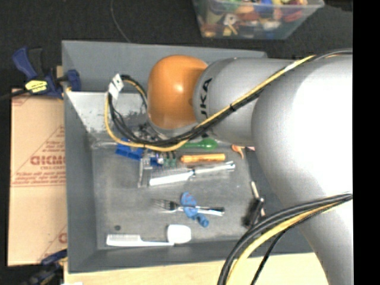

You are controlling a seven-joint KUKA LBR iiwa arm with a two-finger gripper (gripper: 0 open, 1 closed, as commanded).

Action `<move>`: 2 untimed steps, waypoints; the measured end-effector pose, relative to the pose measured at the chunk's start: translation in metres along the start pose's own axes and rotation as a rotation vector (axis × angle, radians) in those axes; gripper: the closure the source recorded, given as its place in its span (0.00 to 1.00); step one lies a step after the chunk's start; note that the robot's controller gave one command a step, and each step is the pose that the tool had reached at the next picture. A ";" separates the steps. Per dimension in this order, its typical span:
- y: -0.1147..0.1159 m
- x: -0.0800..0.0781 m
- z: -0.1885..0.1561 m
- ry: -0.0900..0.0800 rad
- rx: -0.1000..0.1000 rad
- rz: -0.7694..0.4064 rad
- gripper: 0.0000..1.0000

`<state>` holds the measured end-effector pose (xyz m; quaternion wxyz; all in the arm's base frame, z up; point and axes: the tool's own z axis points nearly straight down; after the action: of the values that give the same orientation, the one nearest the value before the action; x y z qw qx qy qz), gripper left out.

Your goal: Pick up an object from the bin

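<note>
My gripper (142,136) is low in the bin's upper left part, mostly hidden under the arm's wrist. Just below it lie a small blue piece (127,152) and a long silver tool (190,174) that lies across the floor towards the right. An orange-handled tool (203,158) rests right above the silver one, with a green item (202,142) half hidden under the arm behind it.
A fork with a blue item across it lies in the bin's middle. A white brush (148,237) lies along the near wall. A black item (254,210) sits at the right, by the arm. The arm covers the bin's right side.
</note>
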<state>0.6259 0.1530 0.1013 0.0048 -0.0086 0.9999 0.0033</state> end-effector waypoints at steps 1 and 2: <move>-0.012 -0.021 0.028 -0.012 -0.003 0.067 0.00; -0.011 -0.015 0.026 -0.016 -0.003 -0.004 1.00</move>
<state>0.6415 0.1425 0.0757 0.0126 -0.0106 0.9999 0.0049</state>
